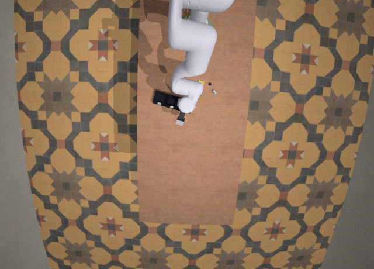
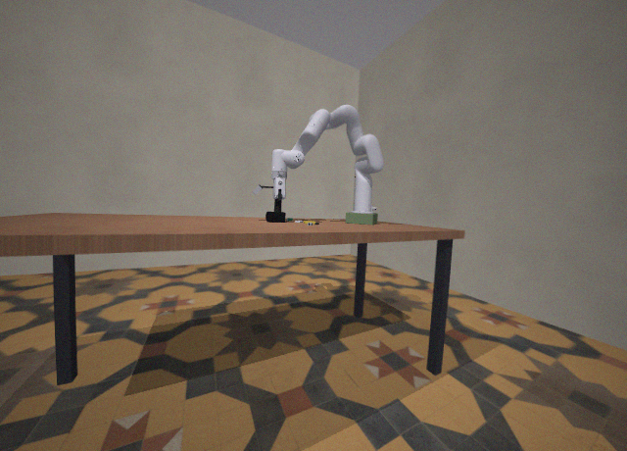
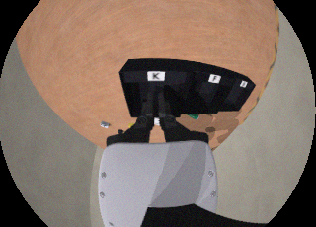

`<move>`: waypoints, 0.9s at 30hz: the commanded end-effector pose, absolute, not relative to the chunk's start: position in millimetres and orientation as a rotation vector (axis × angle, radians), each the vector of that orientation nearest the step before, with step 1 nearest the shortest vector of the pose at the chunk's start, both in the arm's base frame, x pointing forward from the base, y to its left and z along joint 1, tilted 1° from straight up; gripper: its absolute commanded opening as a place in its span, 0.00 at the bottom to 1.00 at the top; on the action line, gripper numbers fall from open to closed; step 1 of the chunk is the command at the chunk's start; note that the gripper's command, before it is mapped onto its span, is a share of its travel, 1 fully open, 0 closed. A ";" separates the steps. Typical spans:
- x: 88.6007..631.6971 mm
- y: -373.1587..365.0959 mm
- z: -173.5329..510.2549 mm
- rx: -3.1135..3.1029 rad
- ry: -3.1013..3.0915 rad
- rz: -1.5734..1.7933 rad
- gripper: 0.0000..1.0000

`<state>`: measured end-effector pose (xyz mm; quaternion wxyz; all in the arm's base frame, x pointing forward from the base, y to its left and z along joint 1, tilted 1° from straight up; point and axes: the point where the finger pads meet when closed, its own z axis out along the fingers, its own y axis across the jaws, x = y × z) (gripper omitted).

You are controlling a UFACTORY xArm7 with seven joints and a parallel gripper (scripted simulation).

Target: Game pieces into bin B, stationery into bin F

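My gripper (image 2: 277,211) (image 3: 156,99) is shut and empty, with its fingers pointing down at bin K (image 3: 138,76). How deep the fingertips are is hard to tell. Bin F (image 1: 171,100) (image 3: 201,81) stands beside it, then the end bin (image 1: 159,97) (image 3: 237,93), whose small label looks like B. Their dark insides show no clear contents. A yellow thing (image 1: 201,81) (image 2: 310,222) (image 3: 131,125), a small dark thing (image 1: 209,83) (image 3: 120,131), a grey-white thing (image 1: 214,92) (image 3: 105,124) and a green thing (image 3: 193,116) lie on the table, too small to identify.
A white thing (image 3: 157,121) shows between the fingers, beyond bin K. The arm (image 1: 193,36) (image 2: 316,125) hides part of the table (image 1: 190,169) and bin K in the top view. The three bins stand in a row, side by side.
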<state>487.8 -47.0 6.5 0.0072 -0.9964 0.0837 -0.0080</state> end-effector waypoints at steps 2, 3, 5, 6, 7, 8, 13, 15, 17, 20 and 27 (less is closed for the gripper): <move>489.3 -47.3 15.2 -3.116 0.262 -0.032 0.07; 489.2 -47.4 19.2 -3.116 0.262 -0.032 0.07; 489.1 -47.5 27.2 -3.116 0.262 -0.032 0.07; 489.1 -47.5 27.2 -3.116 0.262 -0.032 0.07; 489.1 -47.5 27.2 -3.116 0.262 -0.032 0.07; 489.0 -47.5 31.2 -3.116 0.262 -0.032 0.07; 488.7 -47.7 45.3 -3.116 0.262 -0.032 0.07; 488.7 -47.7 45.3 -3.116 0.262 -0.032 0.07; 488.6 -47.8 53.7 -3.116 0.262 -0.032 0.07; 488.0 -48.1 78.7 -3.116 0.262 -0.032 0.07; 487.2 -48.6 120.4 -3.116 0.262 -0.032 0.07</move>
